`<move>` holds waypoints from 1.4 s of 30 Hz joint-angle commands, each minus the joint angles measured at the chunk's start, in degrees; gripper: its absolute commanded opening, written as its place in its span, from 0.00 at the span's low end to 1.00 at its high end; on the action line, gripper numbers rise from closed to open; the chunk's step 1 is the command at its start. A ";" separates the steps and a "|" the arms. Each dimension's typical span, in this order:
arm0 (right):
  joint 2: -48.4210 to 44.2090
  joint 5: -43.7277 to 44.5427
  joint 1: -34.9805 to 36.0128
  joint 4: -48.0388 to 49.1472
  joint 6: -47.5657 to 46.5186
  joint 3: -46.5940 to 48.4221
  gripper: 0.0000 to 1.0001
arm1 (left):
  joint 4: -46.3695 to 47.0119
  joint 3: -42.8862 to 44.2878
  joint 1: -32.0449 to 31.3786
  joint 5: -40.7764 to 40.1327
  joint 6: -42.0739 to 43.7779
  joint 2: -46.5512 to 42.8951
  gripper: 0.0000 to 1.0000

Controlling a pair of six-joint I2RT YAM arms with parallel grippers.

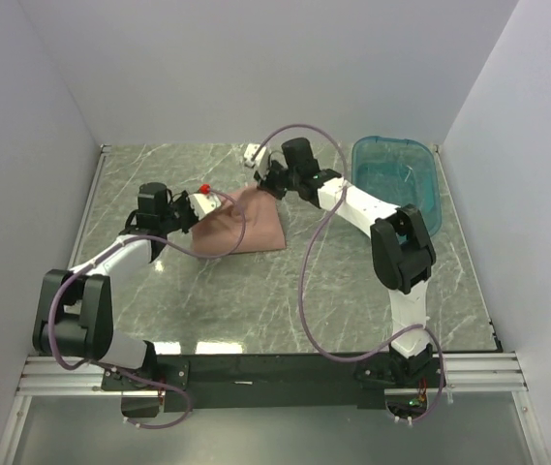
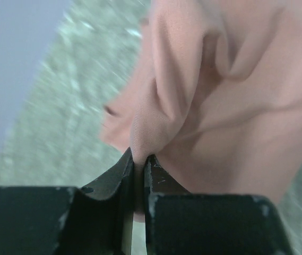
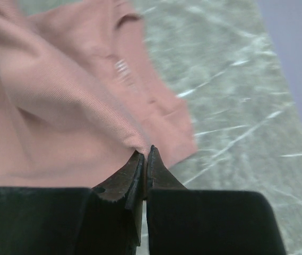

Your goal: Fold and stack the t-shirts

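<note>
One salmon-pink t-shirt (image 1: 246,225) lies bunched on the marble table between the two arms. My left gripper (image 1: 215,203) is shut on a fold of its left edge; the left wrist view shows cloth (image 2: 204,101) pinched between the black fingers (image 2: 113,172). My right gripper (image 1: 259,178) is shut on the shirt's far upper corner. In the right wrist view the fabric (image 3: 60,95) runs up from the closed gripper (image 3: 145,153), with a faint white print (image 3: 121,68) showing. Both held edges are lifted off the table.
A translucent teal tub (image 1: 398,181) stands at the back right, beside the right arm's elbow. Grey walls close in the table on three sides.
</note>
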 commanded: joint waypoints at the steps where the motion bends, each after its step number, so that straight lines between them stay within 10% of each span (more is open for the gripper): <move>1: 2.14 1.66 -1.90 5.79 5.57 6.03 0.00 | 12.34 3.93 0.19 1.43 -0.45 1.93 0.00; 15: 16.02 6.76 -3.14 4.30 7.60 20.97 0.00 | 15.70 17.29 0.36 -1.03 -0.19 23.02 0.00; 42: 26.31 18.18 -0.59 7.99 5.84 32.58 0.00 | 24.49 7.01 0.72 -19.48 -9.94 16.36 0.00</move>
